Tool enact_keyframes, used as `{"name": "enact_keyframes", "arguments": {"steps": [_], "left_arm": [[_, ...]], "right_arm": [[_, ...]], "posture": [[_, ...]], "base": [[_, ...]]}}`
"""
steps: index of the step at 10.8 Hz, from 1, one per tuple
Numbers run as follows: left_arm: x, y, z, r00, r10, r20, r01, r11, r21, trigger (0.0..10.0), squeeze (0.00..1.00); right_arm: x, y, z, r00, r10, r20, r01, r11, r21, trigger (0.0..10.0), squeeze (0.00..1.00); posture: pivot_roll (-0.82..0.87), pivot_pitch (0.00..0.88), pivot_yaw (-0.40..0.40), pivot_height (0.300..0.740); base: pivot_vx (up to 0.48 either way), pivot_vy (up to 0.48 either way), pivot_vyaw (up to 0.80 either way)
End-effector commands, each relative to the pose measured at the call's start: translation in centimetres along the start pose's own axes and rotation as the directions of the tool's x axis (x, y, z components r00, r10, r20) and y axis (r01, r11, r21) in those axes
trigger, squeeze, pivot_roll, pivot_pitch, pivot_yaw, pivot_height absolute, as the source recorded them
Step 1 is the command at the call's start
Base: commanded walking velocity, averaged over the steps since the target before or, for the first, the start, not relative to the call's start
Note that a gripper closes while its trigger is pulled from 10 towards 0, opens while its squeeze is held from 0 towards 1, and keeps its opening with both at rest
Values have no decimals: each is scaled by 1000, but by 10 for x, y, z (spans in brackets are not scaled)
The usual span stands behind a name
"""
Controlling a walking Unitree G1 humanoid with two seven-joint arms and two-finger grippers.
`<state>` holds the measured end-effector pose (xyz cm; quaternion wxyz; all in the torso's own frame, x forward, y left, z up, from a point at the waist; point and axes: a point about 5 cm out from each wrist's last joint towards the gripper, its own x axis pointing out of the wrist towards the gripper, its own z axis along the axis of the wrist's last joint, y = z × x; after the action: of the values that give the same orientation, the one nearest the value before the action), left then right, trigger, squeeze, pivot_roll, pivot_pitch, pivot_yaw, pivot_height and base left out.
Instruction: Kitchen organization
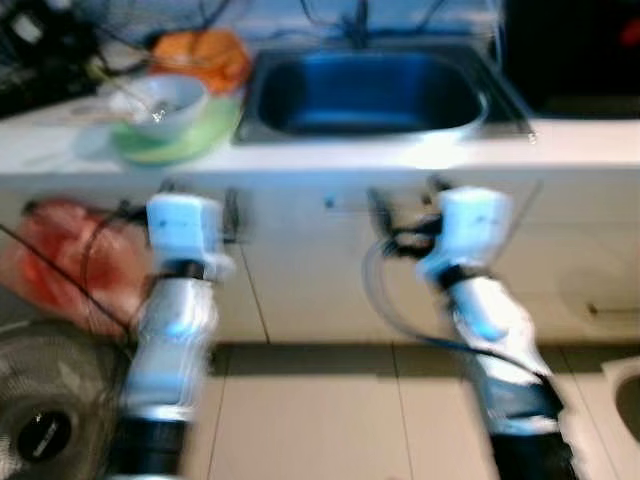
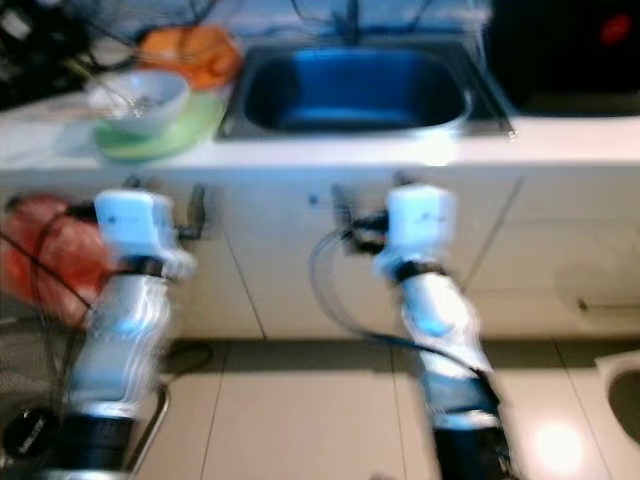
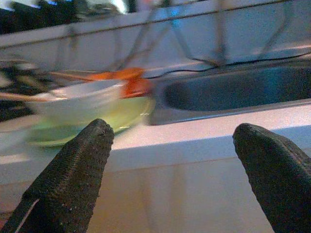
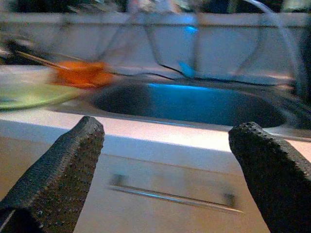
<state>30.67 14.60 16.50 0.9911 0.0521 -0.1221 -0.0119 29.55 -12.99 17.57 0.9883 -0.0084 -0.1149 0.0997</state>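
Observation:
A steel sink [image 1: 370,95] is set into a white counter [image 1: 560,145]. Left of it a white bowl [image 1: 158,100] holding utensils stands on a green plate [image 1: 190,140], with an orange item [image 1: 200,55] behind them. Both arms are raised in front of the cabinet, just below the counter edge. My left gripper [image 3: 172,131] is open and empty, facing the bowl [image 3: 77,99] and plate. My right gripper [image 4: 165,128] is open and empty too, facing the sink [image 4: 189,104]. All views are blurred.
A red bag [image 1: 60,260] hangs at the left above a floor fan [image 1: 45,420]. A dark appliance [image 1: 575,50] stands on the counter right of the sink. A cabinet handle [image 4: 170,196] runs below the counter edge. Tiled floor [image 1: 330,410] lies beneath.

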Motion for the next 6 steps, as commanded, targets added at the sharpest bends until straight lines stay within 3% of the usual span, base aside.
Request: {"name": "enact_keyframes", "arguments": {"steps": [1, 6], "left_arm": [[-1, 13, -2, 999, 29, -13, -29, 999, 29, 10000, 0], [-3, 13, -6, 999, 31, -34, -29, 999, 38, 10000, 0]], "right_arm": [[4, 12, 5, 999, 37, 21, -37, 999, 26, 10000, 0], [3, 14, 5, 999, 45, 16, -46, 999, 23, 10000, 0]], "posture": [[-12, 70, 47, 740], [-10, 79, 46, 740]], "base": [[368, 0, 0], [395, 0, 0]]}}
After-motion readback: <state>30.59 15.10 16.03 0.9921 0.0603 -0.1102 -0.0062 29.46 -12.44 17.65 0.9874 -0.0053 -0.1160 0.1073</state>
